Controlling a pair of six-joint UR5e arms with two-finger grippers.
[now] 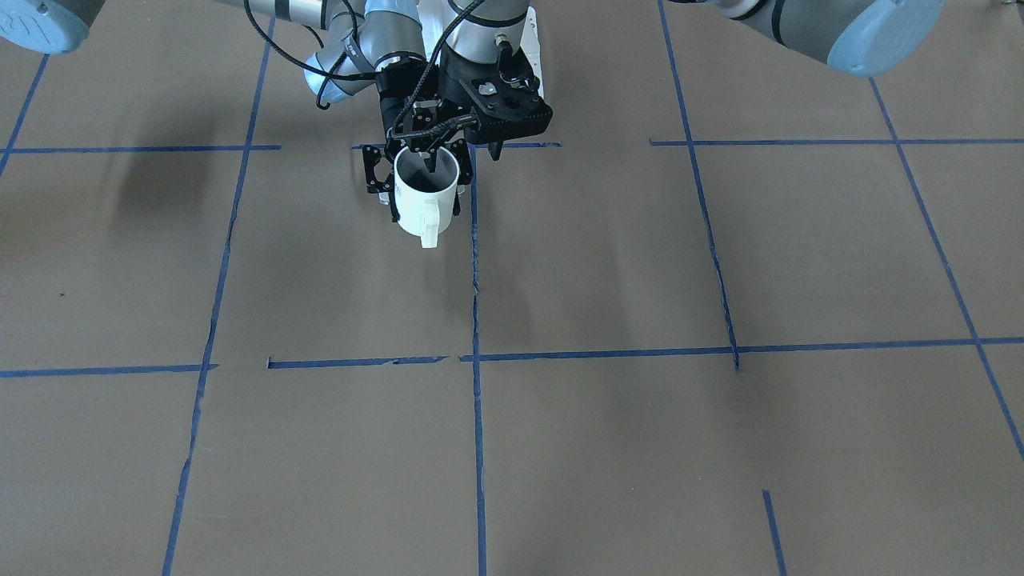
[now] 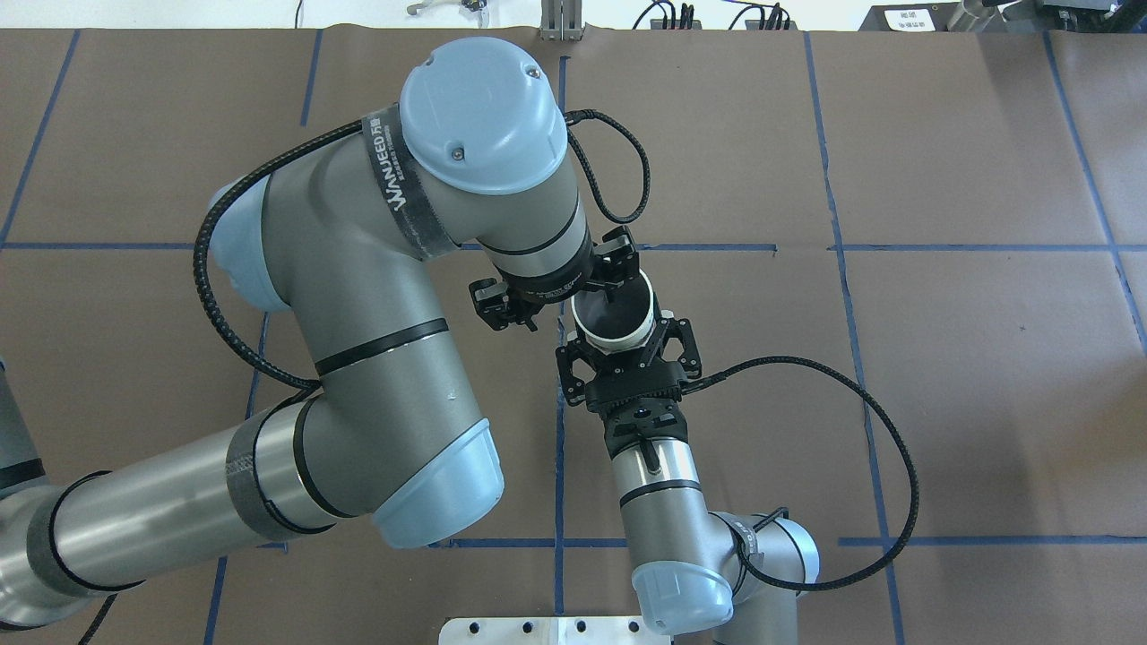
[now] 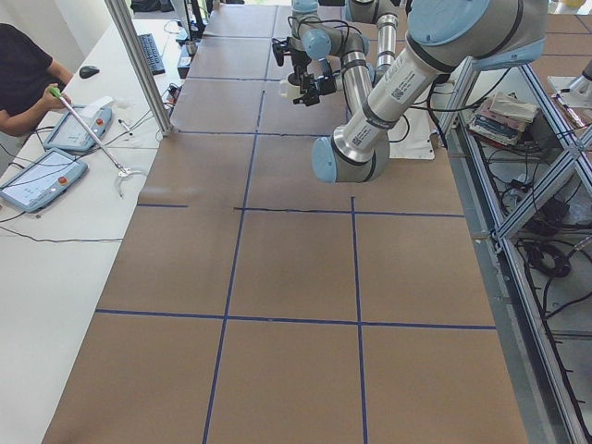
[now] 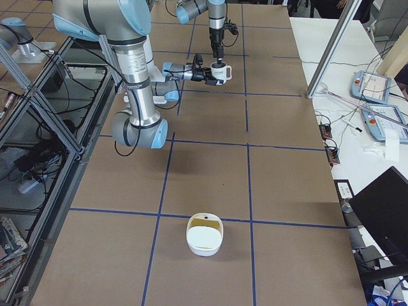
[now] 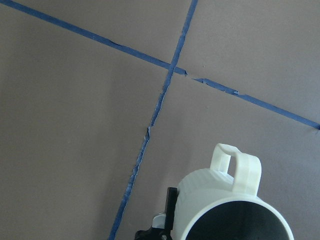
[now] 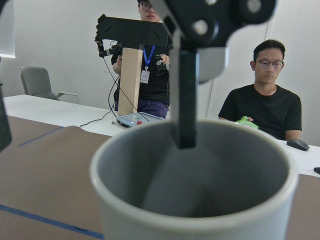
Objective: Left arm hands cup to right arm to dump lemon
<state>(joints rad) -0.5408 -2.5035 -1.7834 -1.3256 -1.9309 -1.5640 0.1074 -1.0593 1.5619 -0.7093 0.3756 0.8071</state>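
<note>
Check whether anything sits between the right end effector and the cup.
Nothing visible does. The right end effector has its fingers on either side of the cup, reaching in from the side. One finger of the left end effector hangs inside the cup's mouth. The right one is clamped on it; the left one isn't.

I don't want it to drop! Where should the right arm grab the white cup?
Around the smooth body of the cup, below the rim, coming level from the robot's side, opposite the handle. The left gripper reaches for the rim from above and the handle points away, so the round sides suit the jaws.
</note>
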